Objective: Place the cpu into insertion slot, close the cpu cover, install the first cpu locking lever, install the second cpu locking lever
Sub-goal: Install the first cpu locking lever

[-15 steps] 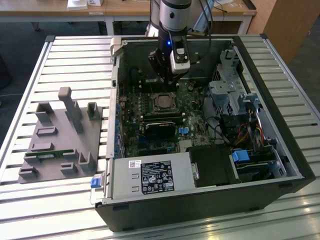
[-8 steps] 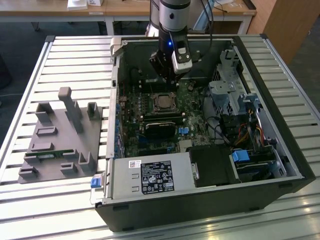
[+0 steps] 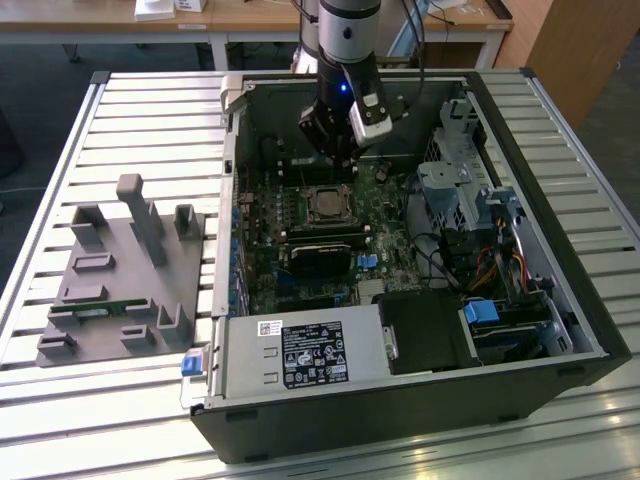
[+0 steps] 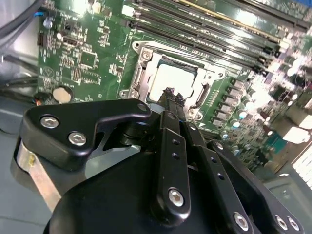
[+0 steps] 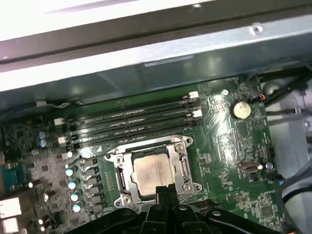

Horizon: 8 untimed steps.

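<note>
The cpu, a small silver-grey square chip, lies flat in the insertion slot on the green motherboard. It also appears in the second wrist view as the cpu, and in the exterior view as the cpu. The cpu cover, a thin silver frame, lies down around the chip with its cut-out over the metal top. My gripper hovers just above the socket's edge, its black fingers pressed together and shut on nothing. The gripper tip sits over the chip's rim, and the gripper hangs inside the open case.
Long black memory slots run beside the socket, and a coin battery lies nearby. The case holds a drive cage, cables and a power supply. A grey fixture block stands on the slatted table at the exterior view's left.
</note>
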Tool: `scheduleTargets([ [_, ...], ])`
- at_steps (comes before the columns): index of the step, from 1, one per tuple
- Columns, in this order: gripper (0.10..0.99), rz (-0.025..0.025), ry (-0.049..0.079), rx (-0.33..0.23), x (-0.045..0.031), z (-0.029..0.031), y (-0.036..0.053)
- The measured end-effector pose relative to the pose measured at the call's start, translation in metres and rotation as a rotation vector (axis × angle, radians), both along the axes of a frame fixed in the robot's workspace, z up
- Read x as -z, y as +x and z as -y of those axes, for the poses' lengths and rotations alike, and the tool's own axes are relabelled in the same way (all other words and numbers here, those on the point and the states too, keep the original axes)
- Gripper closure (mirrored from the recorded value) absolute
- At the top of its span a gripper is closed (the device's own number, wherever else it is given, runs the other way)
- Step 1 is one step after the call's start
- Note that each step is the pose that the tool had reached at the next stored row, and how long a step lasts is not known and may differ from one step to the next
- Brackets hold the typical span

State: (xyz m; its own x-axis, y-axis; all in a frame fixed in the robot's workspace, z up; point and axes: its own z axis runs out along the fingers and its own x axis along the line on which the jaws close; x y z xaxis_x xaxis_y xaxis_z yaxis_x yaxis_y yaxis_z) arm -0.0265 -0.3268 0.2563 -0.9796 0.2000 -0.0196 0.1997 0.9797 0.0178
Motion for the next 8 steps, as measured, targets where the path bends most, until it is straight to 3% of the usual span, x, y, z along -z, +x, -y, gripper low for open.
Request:
scheduleTargets([
  [8, 0.980, 0.0027, 0.000, -0.099, 0.0001, 0.0001, -0.0006],
])
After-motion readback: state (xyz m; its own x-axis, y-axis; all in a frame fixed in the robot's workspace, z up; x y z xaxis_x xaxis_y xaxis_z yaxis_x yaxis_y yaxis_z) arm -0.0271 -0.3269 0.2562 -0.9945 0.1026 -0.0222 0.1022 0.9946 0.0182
